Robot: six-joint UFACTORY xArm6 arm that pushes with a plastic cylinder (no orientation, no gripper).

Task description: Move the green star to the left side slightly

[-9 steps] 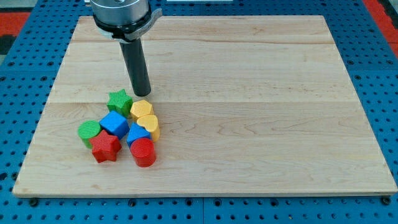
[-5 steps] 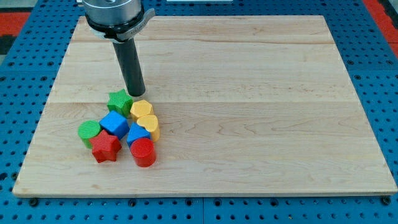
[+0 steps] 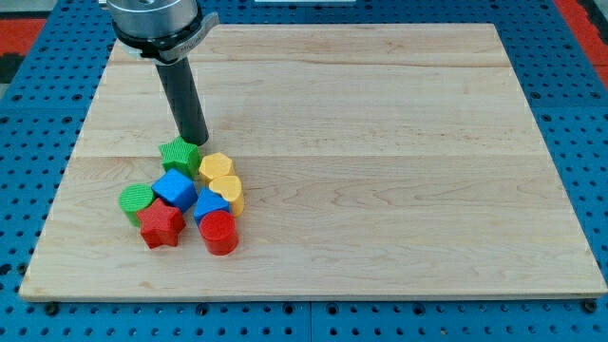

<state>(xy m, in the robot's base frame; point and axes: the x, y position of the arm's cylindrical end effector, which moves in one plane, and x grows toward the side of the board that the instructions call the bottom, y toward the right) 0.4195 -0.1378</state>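
Observation:
The green star (image 3: 179,155) lies at the top of a cluster of blocks on the left half of the wooden board (image 3: 380,142). My tip (image 3: 195,141) is at the star's upper right edge, touching or almost touching it. Below the star sits a blue cube (image 3: 175,188). To the star's right are two yellow blocks (image 3: 217,167) (image 3: 227,191).
A green cylinder (image 3: 136,200) is at the cluster's left. A red star (image 3: 161,225), a second blue block (image 3: 209,204) and a red cylinder (image 3: 219,233) form its bottom row. The board's left edge (image 3: 71,161) is near the cluster.
The rod has moved to the view's left, from above the yellow block to the star's upper right. The green star has shifted slightly left.

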